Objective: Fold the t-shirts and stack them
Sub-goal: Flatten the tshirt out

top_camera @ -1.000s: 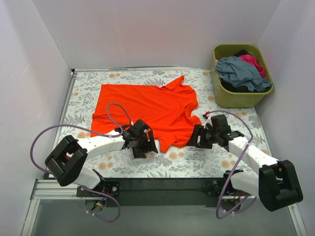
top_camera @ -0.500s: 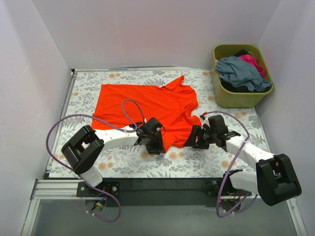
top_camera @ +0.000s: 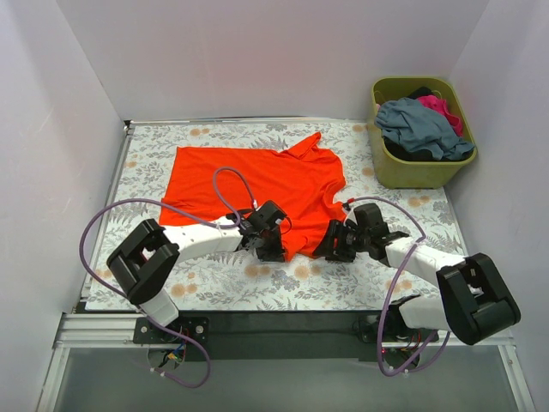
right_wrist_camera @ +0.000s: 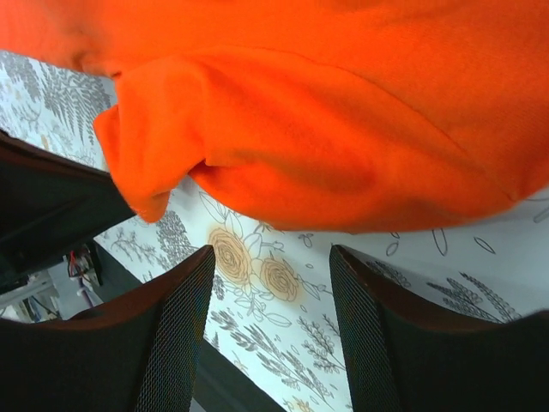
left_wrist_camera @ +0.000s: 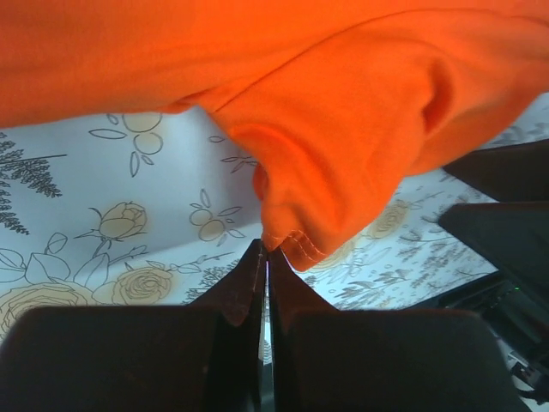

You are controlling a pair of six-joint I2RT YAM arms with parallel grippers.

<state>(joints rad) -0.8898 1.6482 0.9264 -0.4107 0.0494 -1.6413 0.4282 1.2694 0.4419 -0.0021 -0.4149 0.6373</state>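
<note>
The orange-red t-shirt lies spread across the flowered table, its lower hem bunched at the near corner. My left gripper sits at that corner. In the left wrist view its jaws are pressed together, with the stitched hem of the orange-red t-shirt pinched at their tips. My right gripper is just right of the same hem. It stands open, its meshed fingers low over the table, and the orange-red t-shirt's folded edge lies just ahead of them, untouched.
An olive-green basket stands at the back right. It holds a slate grey-blue t-shirt, a magenta-pink one and a dark one. White walls close in the left, back and right sides.
My left gripper moved right to the shirt's near corner and closed on the hem. My right gripper slid left toward the same hem and narrowed slightly.
</note>
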